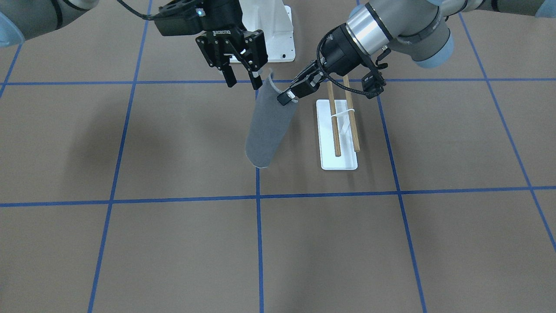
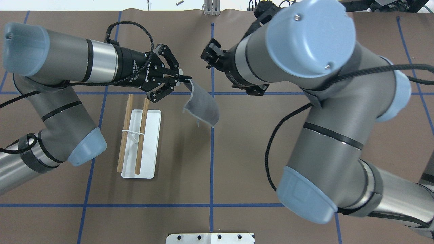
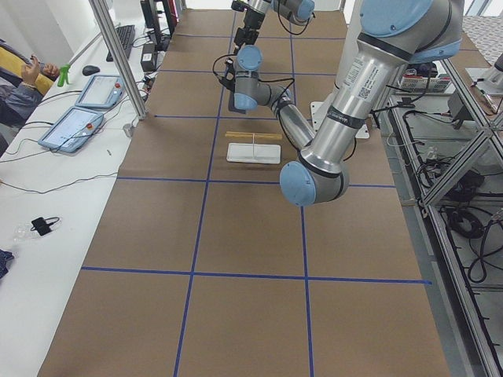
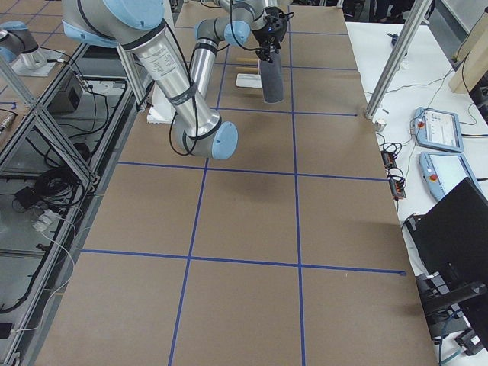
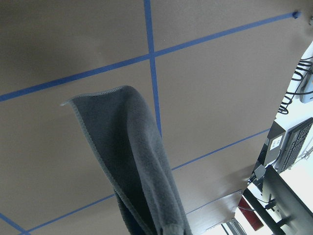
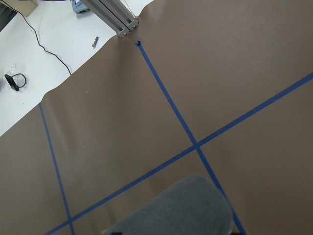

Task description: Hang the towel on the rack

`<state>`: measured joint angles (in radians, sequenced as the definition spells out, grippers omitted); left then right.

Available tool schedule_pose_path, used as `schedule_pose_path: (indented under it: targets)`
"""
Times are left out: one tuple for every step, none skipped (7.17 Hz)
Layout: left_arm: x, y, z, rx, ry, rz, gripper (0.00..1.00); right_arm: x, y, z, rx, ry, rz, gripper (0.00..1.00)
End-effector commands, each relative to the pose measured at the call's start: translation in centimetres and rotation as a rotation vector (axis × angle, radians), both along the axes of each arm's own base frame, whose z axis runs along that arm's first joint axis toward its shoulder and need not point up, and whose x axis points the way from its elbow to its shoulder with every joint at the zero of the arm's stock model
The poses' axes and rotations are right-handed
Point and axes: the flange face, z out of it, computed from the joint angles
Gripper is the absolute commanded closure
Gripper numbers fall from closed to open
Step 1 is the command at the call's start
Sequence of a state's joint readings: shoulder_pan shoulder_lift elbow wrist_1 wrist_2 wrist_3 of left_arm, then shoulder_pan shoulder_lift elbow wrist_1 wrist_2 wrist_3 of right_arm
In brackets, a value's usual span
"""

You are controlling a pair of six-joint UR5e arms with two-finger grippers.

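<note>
Left gripper (image 1: pixel 284 96) pinching dark grey towel (image 1: pixel 268 130) at top hem, towel hanging beside rack (image 1: pixel 339 163), right gripper (image 1: pixel 243 83) spread, near towel's top

The right arm (image 2: pixel 325 135) and left arm (image 2: pixel 67 64) are grey tubes with pale blue caps (image 2: pixel 310 35) at the joints; one cap shows two small screws (image 2: pixel 327 66). Thin black rings (image 2: pixel 334 138) circle the tubes. A polished silver band (image 2: pixel 101 61) sits before the left arm's black wrist. Braided black cables (image 2: pixel 271 152) loop alongside. The black left gripper (image 2: pixel 185 79) and right gripper (image 1: pixel 243 82) bear white lettering, seemingly a maker's name.
</note>
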<state>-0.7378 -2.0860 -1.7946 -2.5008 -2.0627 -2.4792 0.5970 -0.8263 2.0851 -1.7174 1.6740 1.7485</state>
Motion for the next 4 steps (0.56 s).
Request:
schedule_pose_path:
  targets:
    - [1.7,3.2,2.8,0.329,0.001,0.026,1.0,2.1,0.1,3.6,0.081,0.084,-0.041,0.0]
    - [3.4,4.9,2.6,0.428,-0.012,0.043,1.0,2.5,-0.6,5.8,0.109,0.148,-0.062,0.0]
    - [3.3,5.3,2.4,0.432,-0.005,0.045,1.0,3.4,-1.5,8.7,0.141,0.225,-0.098,0.0]
    - [2.3,6.1,4.5,0.419,-0.027,0.051,1.0,4.9,-2.2,11.2,0.137,0.262,-0.15,0.0]
